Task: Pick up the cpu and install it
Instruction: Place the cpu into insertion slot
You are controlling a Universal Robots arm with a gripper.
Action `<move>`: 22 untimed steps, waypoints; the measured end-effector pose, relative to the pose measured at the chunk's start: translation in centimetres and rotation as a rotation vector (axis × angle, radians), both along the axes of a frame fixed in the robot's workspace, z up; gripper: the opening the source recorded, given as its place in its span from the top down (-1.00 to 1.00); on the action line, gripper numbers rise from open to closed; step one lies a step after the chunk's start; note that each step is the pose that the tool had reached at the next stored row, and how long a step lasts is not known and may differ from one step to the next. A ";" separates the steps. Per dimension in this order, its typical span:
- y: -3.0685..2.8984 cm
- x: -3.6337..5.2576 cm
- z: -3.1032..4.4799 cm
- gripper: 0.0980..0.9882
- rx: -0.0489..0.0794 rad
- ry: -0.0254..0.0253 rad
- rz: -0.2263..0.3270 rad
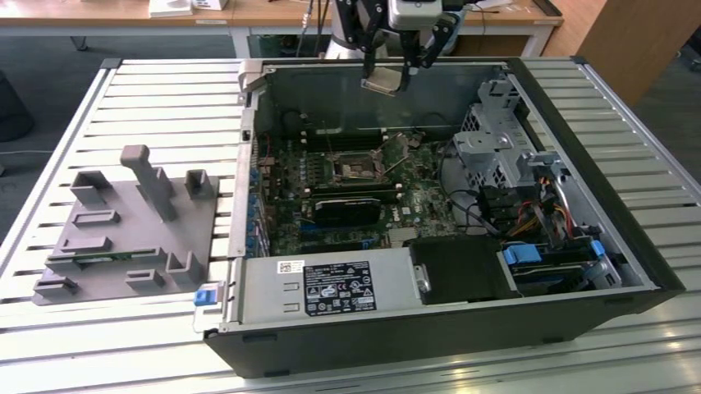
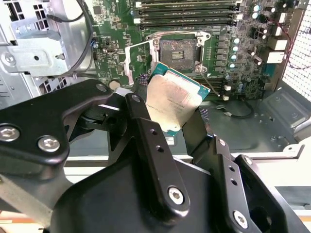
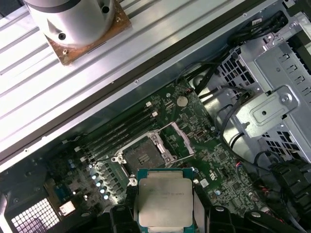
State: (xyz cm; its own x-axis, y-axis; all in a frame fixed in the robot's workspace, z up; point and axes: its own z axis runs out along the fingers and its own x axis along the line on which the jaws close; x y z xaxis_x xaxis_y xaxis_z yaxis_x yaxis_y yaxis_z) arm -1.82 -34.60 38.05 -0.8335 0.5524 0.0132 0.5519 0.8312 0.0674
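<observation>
The cpu [image 1: 383,80], a silvery-grey square chip, is clenched in my black claw [image 1: 388,76], upper centre of the exterior view, over the open black computer case [image 1: 438,336].

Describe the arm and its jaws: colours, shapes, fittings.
The jaws are matte black, built of flat linkage bars with rounded ends. The bars are pinned by silver socket-head screws and drilled with small holes. In the first wrist view the arm's base is a pale silver-grey cylinder on a brownish square plate.
</observation>
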 end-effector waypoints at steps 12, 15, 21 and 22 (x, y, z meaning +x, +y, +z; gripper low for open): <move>0.00 0.00 -0.02 0.01 0.000 0.0000 -0.054; 0.00 0.00 -0.03 0.01 0.000 0.0000 -0.068; 0.00 0.00 -0.04 0.01 0.000 0.0000 -0.095; 0.00 0.00 -0.04 0.01 0.000 0.0000 -0.100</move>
